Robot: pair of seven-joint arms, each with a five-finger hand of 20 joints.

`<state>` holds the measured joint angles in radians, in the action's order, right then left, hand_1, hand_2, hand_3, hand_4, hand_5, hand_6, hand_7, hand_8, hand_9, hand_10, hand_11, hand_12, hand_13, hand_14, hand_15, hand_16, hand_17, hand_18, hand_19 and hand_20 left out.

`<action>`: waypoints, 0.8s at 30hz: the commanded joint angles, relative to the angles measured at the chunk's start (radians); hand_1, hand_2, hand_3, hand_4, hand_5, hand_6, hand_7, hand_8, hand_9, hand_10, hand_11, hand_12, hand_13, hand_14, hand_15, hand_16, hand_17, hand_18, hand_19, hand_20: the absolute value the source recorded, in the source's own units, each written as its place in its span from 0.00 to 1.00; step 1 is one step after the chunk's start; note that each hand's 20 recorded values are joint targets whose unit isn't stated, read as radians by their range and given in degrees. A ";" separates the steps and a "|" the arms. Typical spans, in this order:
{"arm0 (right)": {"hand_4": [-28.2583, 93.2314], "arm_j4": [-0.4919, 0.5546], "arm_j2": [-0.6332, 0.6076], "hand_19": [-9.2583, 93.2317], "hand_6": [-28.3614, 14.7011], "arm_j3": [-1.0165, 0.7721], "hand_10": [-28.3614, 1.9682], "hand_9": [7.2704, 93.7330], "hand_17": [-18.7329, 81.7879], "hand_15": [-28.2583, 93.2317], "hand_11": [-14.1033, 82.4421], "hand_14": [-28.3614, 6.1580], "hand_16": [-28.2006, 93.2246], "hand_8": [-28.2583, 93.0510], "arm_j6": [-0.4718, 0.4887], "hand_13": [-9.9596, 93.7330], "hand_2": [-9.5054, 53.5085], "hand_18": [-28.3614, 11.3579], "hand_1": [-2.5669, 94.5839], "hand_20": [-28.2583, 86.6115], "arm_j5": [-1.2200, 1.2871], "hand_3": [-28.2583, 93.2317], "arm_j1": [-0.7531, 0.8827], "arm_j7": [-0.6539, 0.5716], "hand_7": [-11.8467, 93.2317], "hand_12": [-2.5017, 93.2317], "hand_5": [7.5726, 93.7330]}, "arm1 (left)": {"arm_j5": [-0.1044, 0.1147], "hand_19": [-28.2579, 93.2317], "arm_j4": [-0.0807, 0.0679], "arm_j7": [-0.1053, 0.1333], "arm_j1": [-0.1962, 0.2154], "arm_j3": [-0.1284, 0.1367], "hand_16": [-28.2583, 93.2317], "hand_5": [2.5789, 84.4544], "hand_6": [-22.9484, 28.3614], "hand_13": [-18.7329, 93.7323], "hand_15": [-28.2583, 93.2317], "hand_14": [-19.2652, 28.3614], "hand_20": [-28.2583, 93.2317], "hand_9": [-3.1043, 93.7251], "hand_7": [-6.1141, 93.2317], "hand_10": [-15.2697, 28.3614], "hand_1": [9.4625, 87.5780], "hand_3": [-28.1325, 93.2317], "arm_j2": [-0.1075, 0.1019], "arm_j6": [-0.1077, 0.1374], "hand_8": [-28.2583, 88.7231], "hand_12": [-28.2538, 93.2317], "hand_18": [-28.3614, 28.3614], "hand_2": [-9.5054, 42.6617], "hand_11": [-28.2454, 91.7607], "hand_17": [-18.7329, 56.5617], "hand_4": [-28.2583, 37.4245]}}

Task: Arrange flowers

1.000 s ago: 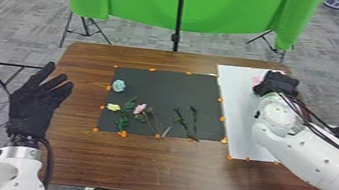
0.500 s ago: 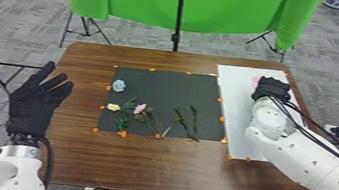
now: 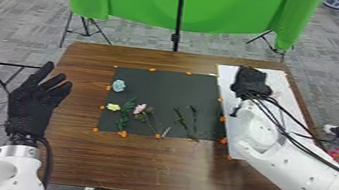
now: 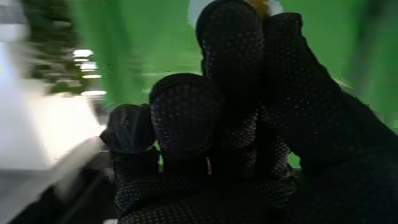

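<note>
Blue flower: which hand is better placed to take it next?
Probably left: the left hand is much nearer the blue flower; the right hand is across the dark mat, over the white sheet.

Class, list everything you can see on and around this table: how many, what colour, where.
Blue flower: one, mat's upper left
Yellow flower: one, mat's left
Pink flower: one, right of the yellow
Bare stems: two, dark green, mat's lower right
Pale-and-orange thing: one, partly hidden, at right robot hand
Mat: one, dark grey, mid-table
Sheet: one, white, table's right
Orange tabs: several, around mat
Table: one, brown, centre
Cloth: green, behind table
Robot hands: two, black-gloved; left, right
</note>
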<state>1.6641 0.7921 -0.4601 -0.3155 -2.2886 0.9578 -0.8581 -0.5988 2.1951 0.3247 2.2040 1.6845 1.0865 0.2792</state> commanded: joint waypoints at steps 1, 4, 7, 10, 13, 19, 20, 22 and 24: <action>0.00 0.098 0.172 1.00 0.71 0.024 0.72 1.00 0.51 0.87 0.38 0.63 0.39 0.26 0.057 0.81 0.00 0.15 0.61 0.76 -0.024 0.80 0.049 0.173 0.26 0.37 0.95 | -0.008 0.71 0.002 -0.008 0.011 -0.003 0.16 0.44 0.61 0.40 0.68 0.96 0.34 0.40 0.18 0.81 0.20 0.88 0.009 -0.001 0.16 0.32 0.96 0.37 0.46 0.13 0.05; 0.00 0.086 0.220 1.00 0.70 0.032 0.73 1.00 0.49 0.88 0.38 0.61 0.40 0.26 0.092 0.79 0.00 0.17 0.60 0.77 -0.016 0.81 0.071 0.193 0.26 0.38 0.94 | -0.012 0.71 -0.002 -0.016 -0.003 -0.008 0.16 0.44 0.61 0.40 0.68 0.96 0.34 0.40 0.18 0.81 0.20 0.88 0.013 -0.006 0.16 0.32 0.96 0.37 0.46 0.14 0.05; 0.00 0.074 0.246 1.00 0.71 0.043 0.73 0.99 0.48 0.88 0.39 0.61 0.40 0.26 0.112 0.78 0.00 0.17 0.59 0.77 -0.036 0.81 0.082 0.200 0.26 0.39 0.93 | -0.018 0.71 -0.005 -0.029 -0.014 -0.009 0.16 0.44 0.61 0.40 0.68 0.96 0.34 0.40 0.18 0.81 0.20 0.88 0.017 -0.011 0.16 0.32 0.96 0.37 0.46 0.13 0.06; 0.00 0.068 0.257 1.00 0.71 0.025 0.73 0.97 0.47 0.89 0.40 0.60 0.39 0.26 0.141 0.77 0.00 0.16 0.59 0.76 -0.064 0.81 0.105 0.197 0.27 0.39 0.92 | -0.022 0.71 -0.007 -0.039 -0.022 -0.009 0.16 0.44 0.61 0.40 0.68 0.96 0.34 0.40 0.18 0.81 0.20 0.88 0.022 -0.014 0.16 0.32 0.96 0.37 0.46 0.13 0.05; 0.00 0.084 0.253 1.00 0.73 -0.009 0.74 0.95 0.46 0.90 0.41 0.59 0.39 0.24 0.182 0.76 0.00 0.16 0.57 0.76 -0.053 0.81 0.142 0.216 0.27 0.40 0.88 | -0.026 0.71 -0.008 -0.049 -0.023 -0.006 0.16 0.44 0.61 0.40 0.68 0.96 0.34 0.40 0.18 0.81 0.20 0.88 0.025 -0.012 0.16 0.32 0.96 0.37 0.46 0.13 0.05; 0.00 0.093 0.263 1.00 0.73 -0.045 0.67 0.86 0.43 0.91 0.55 0.55 0.38 0.19 0.257 0.73 0.00 0.15 0.48 0.76 -0.080 0.84 0.182 0.237 0.27 0.32 0.76 | -0.029 0.71 -0.007 -0.055 -0.020 -0.003 0.16 0.44 0.61 0.40 0.68 0.96 0.34 0.40 0.18 0.81 0.20 0.88 0.029 -0.019 0.16 0.32 0.96 0.37 0.46 0.13 0.05; 0.00 0.100 0.260 1.00 0.73 -0.049 0.66 0.85 0.43 0.91 0.56 0.55 0.38 0.17 0.265 0.72 0.00 0.15 0.46 0.77 -0.075 0.85 0.187 0.239 0.26 0.30 0.75 | -0.030 0.71 -0.008 -0.055 -0.022 -0.005 0.16 0.44 0.61 0.40 0.68 0.96 0.34 0.40 0.18 0.81 0.20 0.88 0.029 -0.019 0.16 0.32 0.96 0.37 0.46 0.13 0.05; 0.00 0.107 0.263 1.00 0.73 -0.068 0.63 0.83 0.43 0.92 0.60 0.54 0.37 0.13 0.283 0.72 0.00 0.15 0.44 0.77 -0.093 0.87 0.205 0.254 0.26 0.28 0.74 | -0.027 0.71 -0.007 -0.054 -0.019 -0.005 0.16 0.44 0.61 0.40 0.68 0.96 0.33 0.40 0.18 0.81 0.20 0.88 0.029 -0.015 0.16 0.32 0.96 0.37 0.46 0.13 0.05; 0.00 0.114 0.256 1.00 0.72 -0.065 0.61 0.82 0.43 0.92 0.64 0.53 0.37 0.13 0.279 0.72 0.00 0.14 0.42 0.77 -0.096 0.87 0.200 0.254 0.26 0.24 0.73 | -0.026 0.71 -0.006 -0.048 -0.015 -0.006 0.16 0.43 0.62 0.40 0.68 0.96 0.33 0.40 0.18 0.81 0.20 0.88 0.026 -0.011 0.16 0.32 0.96 0.37 0.46 0.13 0.05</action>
<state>1.7504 1.0562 -0.5056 -0.0451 -2.3578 1.1367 -0.6263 -0.6212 2.1929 0.2825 2.1756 1.6816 1.1049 0.2716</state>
